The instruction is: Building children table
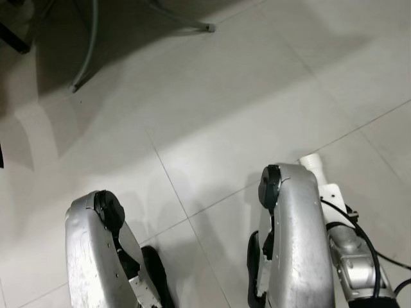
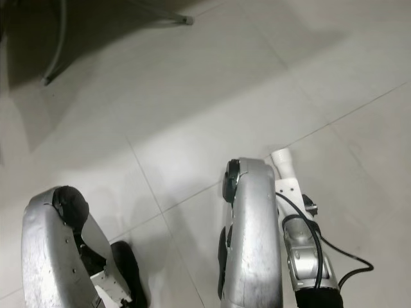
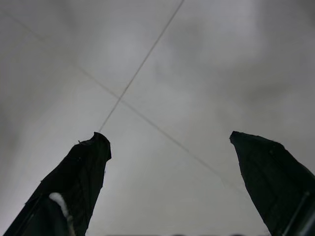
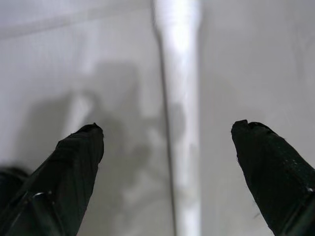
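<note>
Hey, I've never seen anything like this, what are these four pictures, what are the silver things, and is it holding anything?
This is a humanoid robot looking down at itself. The top two pictures come from the two eyes of a camera on its head, aimed at a pale tiled floor. The two silver shapes are its own legs: the left leg and the right leg.

The other two pictures come from small cameras on the wrists, each looking along the two black fingers of that arm's pincer. The left pincer is open over tile joints, with nothing between its fingers. The right pincer is open too; beyond it runs a blurred white rod, not gripped.

Near the top of the head views, thin grey metal legs of some furniture stand on the floor.
</note>
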You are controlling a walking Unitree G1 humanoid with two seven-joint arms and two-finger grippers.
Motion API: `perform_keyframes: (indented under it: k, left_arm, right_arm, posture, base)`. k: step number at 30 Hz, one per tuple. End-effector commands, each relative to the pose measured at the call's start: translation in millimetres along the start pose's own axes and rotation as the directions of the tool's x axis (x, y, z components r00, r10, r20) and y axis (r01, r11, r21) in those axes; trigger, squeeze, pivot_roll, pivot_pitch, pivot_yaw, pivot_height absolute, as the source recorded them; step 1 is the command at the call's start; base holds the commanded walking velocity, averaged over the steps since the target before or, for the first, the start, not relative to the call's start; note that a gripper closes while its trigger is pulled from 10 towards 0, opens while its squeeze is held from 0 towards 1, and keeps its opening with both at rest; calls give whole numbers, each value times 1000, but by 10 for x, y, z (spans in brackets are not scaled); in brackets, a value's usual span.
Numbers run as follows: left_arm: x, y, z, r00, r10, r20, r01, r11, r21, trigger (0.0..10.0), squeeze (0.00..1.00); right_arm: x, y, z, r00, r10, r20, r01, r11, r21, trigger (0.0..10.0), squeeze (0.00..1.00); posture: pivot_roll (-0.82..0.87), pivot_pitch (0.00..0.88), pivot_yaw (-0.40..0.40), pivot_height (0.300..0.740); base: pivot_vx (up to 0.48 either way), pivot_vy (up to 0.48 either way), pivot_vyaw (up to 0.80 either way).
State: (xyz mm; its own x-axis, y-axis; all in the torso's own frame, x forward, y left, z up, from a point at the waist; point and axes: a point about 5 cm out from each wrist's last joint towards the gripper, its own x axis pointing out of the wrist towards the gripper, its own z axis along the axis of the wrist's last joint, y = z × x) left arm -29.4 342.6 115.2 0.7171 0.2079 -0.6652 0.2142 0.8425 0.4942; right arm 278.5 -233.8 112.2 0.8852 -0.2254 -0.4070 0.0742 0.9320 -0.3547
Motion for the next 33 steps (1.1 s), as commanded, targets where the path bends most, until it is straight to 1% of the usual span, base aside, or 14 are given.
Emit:
perform_keyframes:
  k: [1,2,6,8,11,13,20,22,26,27,28,30,32,33]
  left_arm:
    - [-29,-90,-152,997,-13,-73,10,999,-39,10000,0]
    - [30,-140,-157,998,-14,-64,11,998,-59,10000,0]
    - [51,-156,-155,998,-16,-59,12,998,-65,10000,0]
    - [101,-184,-142,999,-12,-39,9,997,-83,10000,0]
    - [127,-201,-131,1000,-12,-27,9,995,-95,10000,0]
    - [174,-236,-92,1000,-11,2,11,993,-114,10000,0]
    - [317,-283,-17,999,7,49,0,991,-136,10000,0]
    - [406,-288,27,997,24,75,-13,989,-150,10000,0]
    - [482,-290,59,995,40,92,-24,986,-164,10000,0]
    - [532,-292,81,994,49,102,-31,984,-173,10000,0]
    - [587,-285,120,991,65,120,-41,981,-188,10000,0]
    - [622,-279,148,988,76,133,-48,979,-199,10000,0]
    - [714,-233,280,977,112,183,-71,973,-221,10000,0]
    - [714,-233,280,977,112,183,-71,973,-221,10000,0]
  right_arm:
    - [-96,339,129,987,154,50,-152,988,-40,10000,0]
    - [-161,292,145,994,105,23,-104,994,-46,10000,0]
    - [-175,273,146,996,85,16,-84,995,-48,10000,0]
    - [-223,181,172,1000,-6,15,7,999,-46,10000,0]
    - [-242,131,178,998,-57,14,57,997,-43,10000,0]
    - [-304,11,204,985,-171,31,171,985,-20,10000,0]
    - [-403,-58,273,959,-273,82,272,962,14,10000,0]
    - [-405,-106,360,944,-311,114,310,950,23,10000,0]
    - [-400,-153,449,927,-343,153,344,939,27,10000,0]
    - [-390,-173,523,913,-356,197,355,934,42,10000,0]
    - [-388,-143,636,901,-341,269,339,939,56,10000,0]
    - [-390,-118,714,889,-329,318,325,943,66,10000,0]
    - [-376,21,830,887,-258,383,248,966,76,10000,0]
    - [-376,21,830,887,-258,383,248,966,76,10000,0]
  posture:
    - [95,444,35,355]
    - [88,423,27,365]
    - [87,421,26,370]
    - [79,400,15,380]
    - [74,390,9,385]
    - [69,378,0,395]
    - [58,334,-13,415]
    - [49,300,-22,425]
    - [46,282,-28,435]
    - [44,262,-34,440]
    - [41,246,-37,445]
    - [41,246,-37,450]
    - [41,212,-47,460]
    - [41,212,-47,460]
  base:
    - [0,0,0]
    - [0,0,0]
    - [0,0,0]
    - [0,0,0]
    - [0,0,0]
    - [0,0,0]
    - [0,0,0]
    - [0,0,0]
    - [0,0,0]
    - [0,0,0]
    - [0,0,0]
    - [0,0,0]
    - [0,0,0]
    - [0,0,0]
